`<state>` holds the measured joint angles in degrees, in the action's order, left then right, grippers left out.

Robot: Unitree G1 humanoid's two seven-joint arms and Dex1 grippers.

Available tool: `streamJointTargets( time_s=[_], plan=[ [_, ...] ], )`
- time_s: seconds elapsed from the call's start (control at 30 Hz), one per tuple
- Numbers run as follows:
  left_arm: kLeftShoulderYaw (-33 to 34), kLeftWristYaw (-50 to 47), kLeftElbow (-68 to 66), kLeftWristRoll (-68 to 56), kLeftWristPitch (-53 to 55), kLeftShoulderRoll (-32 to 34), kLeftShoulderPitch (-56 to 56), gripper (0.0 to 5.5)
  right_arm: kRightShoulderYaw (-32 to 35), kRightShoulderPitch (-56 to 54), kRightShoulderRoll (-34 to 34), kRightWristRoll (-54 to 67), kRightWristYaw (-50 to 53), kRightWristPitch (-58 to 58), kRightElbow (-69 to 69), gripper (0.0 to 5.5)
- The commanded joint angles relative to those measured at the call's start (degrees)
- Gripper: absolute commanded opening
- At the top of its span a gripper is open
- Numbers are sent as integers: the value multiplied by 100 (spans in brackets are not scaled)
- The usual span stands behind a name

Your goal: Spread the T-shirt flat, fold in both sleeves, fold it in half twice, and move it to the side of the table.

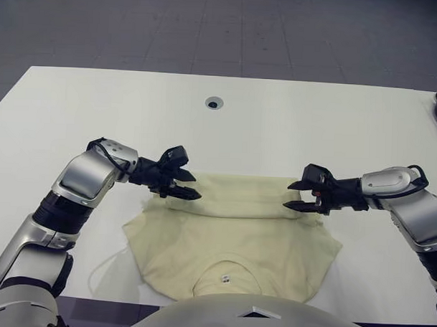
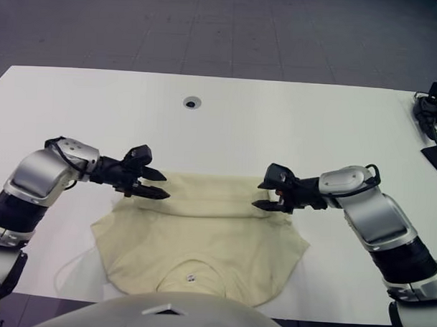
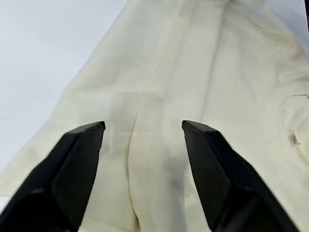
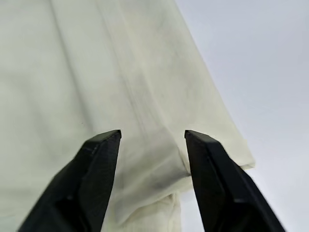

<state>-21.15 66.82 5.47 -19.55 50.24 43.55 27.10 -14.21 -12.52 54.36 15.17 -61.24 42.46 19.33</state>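
While both stand moderately parted and grip nothing, left claw [image 1: 197,188] and right claw [image 1: 288,196] sit at opposite ends of the cream T-shirt's [image 1: 230,239] folded far edge; contact with the cloth cannot be told. T-shirt: on the white tabletop [image 1: 327,124], at its near edge. Collar points toward the robot; far part doubled back, with the fold line running left to right. Round cable port [image 1: 214,102] lies well beyond.
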Motion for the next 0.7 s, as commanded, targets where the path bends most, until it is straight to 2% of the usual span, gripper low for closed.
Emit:
streamJointTargets(
  time_s=[0.03,0.13,0.27,0.33,0.47,0.5,0.63,0.7],
  plan=[
    [-177,-21,-34,156,-64,-36,112,220,-36,40,149,-27,-97,10,65,170],
    [-265,-8,-61,212,-111,-48,118,163,-50,12,158,-43,-145,5,48,116],
    [-351,12,-39,268,-141,-45,84,164,-47,-15,175,-50,-196,12,91,36],
    [-379,20,-6,285,-151,-30,54,139,-12,-13,182,-21,-209,39,164,4],
    [-436,12,3,344,-189,-10,6,131,56,9,193,26,-209,47,252,0],
    [-459,9,-3,367,-208,-5,-4,112,65,12,189,30,-201,46,258,0],
    [-649,0,27,578,-376,102,-60,148,74,18,176,32,-183,46,279,0],
    [-696,5,51,664,-428,133,-96,186,76,11,170,34,-179,45,286,0]
  ],
)
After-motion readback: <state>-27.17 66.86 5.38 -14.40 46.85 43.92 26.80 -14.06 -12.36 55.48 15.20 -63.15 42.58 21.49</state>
